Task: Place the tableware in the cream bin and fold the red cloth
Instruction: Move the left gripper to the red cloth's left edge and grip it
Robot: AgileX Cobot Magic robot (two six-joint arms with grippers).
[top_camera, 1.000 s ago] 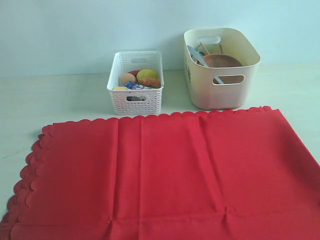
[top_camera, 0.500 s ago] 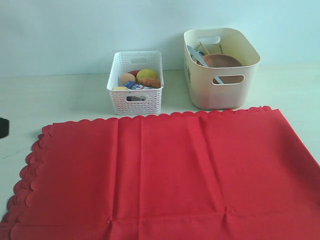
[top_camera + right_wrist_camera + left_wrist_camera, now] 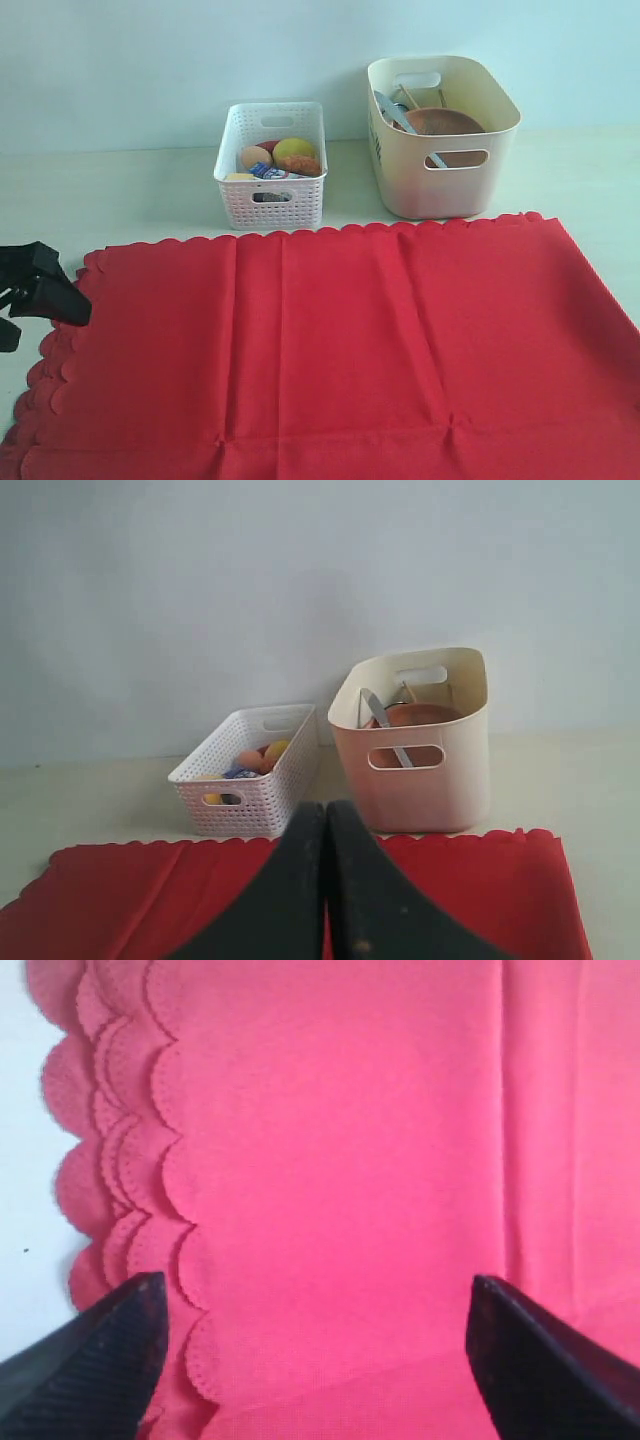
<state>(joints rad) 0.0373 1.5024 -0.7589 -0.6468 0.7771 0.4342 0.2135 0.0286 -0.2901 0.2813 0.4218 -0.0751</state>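
L gripper [image 3: 314,1305] has just come in at the frame's left edge, jaws wide, empty, over the red cloth [image 3: 340,350], which lies flat, lower centre. Upper right, cream bin [image 3: 440,195] holds wooden plate [image 3: 440,122] & knife [image 3: 395,112]. We judge folding starts. R gripper [image 3: 326,880] pinched closed, empty.

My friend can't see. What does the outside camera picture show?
A big red cloth lies flat on a pale table, with the left fingers at its left edge. Behind it stand a white basket of food and a cream bin holding tableware.
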